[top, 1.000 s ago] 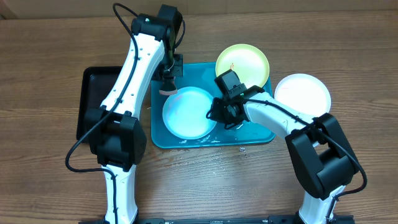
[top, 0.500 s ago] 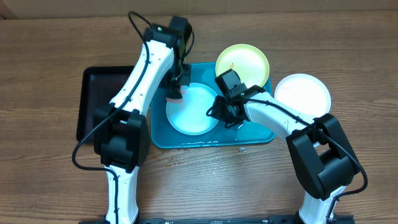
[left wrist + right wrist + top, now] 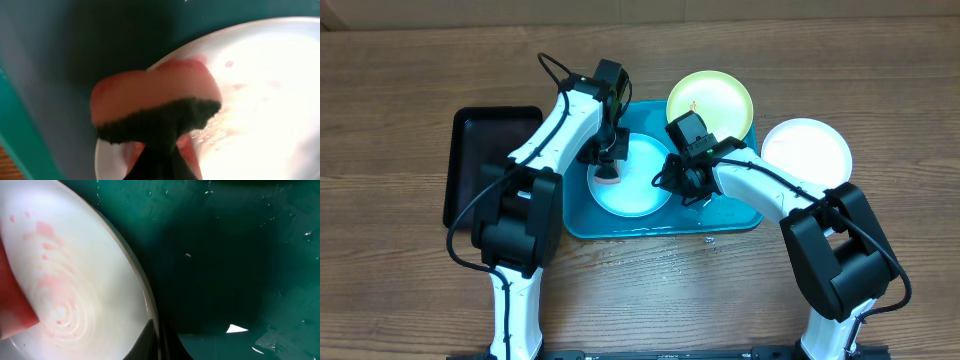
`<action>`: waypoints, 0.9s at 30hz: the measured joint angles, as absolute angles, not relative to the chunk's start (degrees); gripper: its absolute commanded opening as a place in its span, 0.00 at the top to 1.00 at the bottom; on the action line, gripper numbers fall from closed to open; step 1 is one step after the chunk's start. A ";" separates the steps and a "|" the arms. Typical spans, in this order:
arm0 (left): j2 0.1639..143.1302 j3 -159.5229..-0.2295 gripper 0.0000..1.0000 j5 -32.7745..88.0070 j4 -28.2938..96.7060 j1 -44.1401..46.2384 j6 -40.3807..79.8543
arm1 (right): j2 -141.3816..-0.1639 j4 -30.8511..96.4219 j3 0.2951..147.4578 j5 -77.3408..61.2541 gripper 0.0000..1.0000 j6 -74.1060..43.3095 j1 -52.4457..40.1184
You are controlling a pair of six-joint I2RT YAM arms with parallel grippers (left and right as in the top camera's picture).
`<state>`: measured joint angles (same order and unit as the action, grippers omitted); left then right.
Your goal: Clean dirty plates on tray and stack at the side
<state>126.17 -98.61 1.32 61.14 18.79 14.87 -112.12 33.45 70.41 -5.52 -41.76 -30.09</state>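
Note:
A light teal-rimmed plate lies in the left half of the turquoise tray, with pale red smears on its wet face. My left gripper is shut on a pink sponge with a dark scrub side, which presses on the plate's left part. My right gripper is shut on the plate's right rim. A yellow-green plate overlaps the tray's back right corner. On the table to the right of the tray sits a white plate.
A black rectangular tray lies on the wooden table left of the turquoise tray. Water drops lie on the turquoise tray's floor and on the table in front of it.
My left arm has come down, lowering the sponge onto the teal-rimmed plate. The right arm has stayed put.

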 measured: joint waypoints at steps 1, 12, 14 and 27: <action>126.15 -98.08 0.96 1.32 60.86 18.79 14.87 | -112.12 33.50 70.41 -5.50 0.96 -41.76 -30.09; 125.54 -95.94 0.96 3.99 62.46 18.76 4.36 | -112.12 33.69 70.41 -5.04 0.96 -41.47 -30.09; 125.54 -95.79 0.96 5.67 63.46 18.63 0.91 | -112.12 33.65 70.41 -5.04 0.96 -41.32 -30.09; 125.54 -94.85 0.96 13.56 64.42 18.61 -13.58 | -112.12 33.74 70.41 -4.91 0.96 -41.30 -30.09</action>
